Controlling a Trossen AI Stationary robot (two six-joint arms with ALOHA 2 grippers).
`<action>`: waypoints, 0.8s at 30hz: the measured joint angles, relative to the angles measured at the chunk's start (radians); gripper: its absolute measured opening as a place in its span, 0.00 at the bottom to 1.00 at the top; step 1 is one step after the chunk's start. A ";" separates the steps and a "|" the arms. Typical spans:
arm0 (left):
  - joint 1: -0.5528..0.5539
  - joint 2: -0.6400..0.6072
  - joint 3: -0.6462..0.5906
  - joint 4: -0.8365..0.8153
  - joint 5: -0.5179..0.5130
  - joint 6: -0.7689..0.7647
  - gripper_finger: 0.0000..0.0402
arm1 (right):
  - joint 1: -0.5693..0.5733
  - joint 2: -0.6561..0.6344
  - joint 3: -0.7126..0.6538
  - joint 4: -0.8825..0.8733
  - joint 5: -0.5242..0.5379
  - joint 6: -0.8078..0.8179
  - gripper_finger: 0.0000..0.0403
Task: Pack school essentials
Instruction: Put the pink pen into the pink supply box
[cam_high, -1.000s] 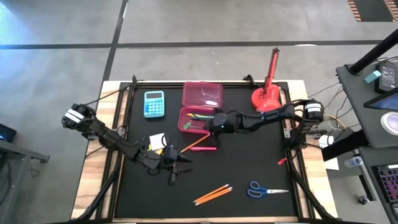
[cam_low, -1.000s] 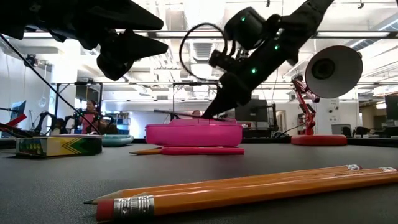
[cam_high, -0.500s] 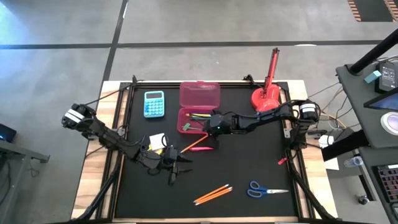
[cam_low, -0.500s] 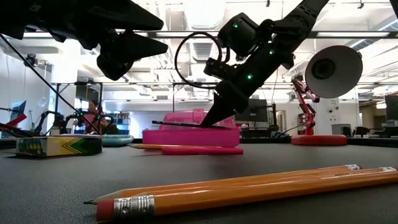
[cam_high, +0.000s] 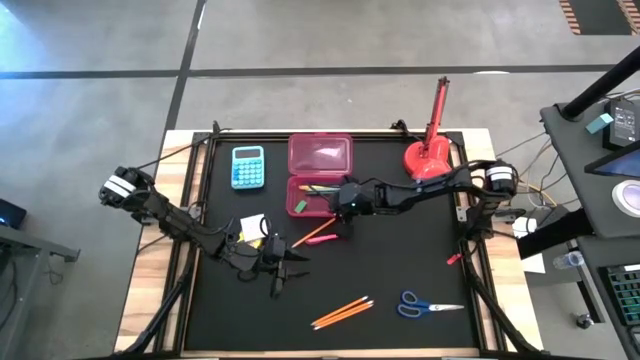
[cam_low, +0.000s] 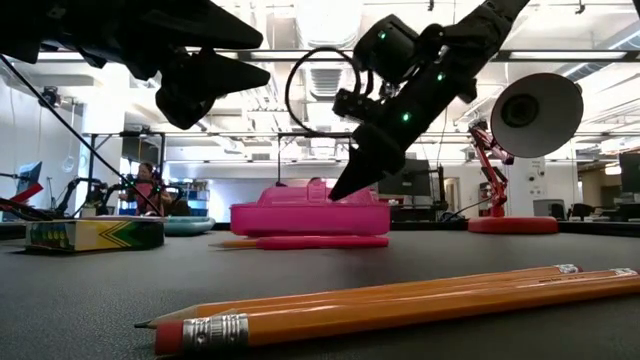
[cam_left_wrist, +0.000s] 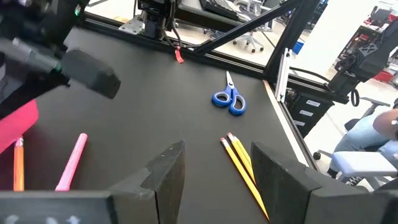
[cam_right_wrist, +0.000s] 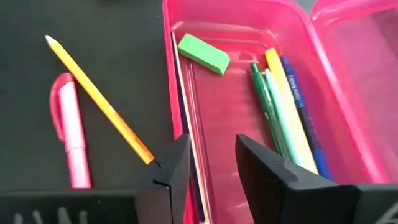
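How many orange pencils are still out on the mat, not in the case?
4: three pencils lie together near the front edge, left of the scissors; one pencil lies just outside the pink case, beside the pink pen. More may be hidden under the arms.

A robotics lab or open-plan workshop: bare concrete floor (cam_high: 300, 40) marked with dark tape lines surrounds a black-topped table (cam_high: 400, 260) in a metal frame. Beyond the left gripper's (cam_left_wrist: 214, 171) jaws, office chairs (cam_left_wrist: 249, 9) and a seated person (cam_left_wrist: 373, 134) appear; exposed ceiling lights (cam_low: 325, 15) and further workstations fill the background.
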 joint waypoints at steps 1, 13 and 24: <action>0.000 0.000 0.000 0.000 0.000 0.000 0.41 | 0.002 -0.013 0.000 -0.007 0.001 0.002 0.31; 0.000 0.000 -0.001 -0.009 0.000 0.000 0.41 | 0.180 -0.030 -0.048 -0.023 -0.025 0.009 0.27; 0.000 0.000 -0.001 -0.009 0.000 -0.024 0.41 | 0.163 0.062 -0.050 0.043 -0.020 -0.001 0.31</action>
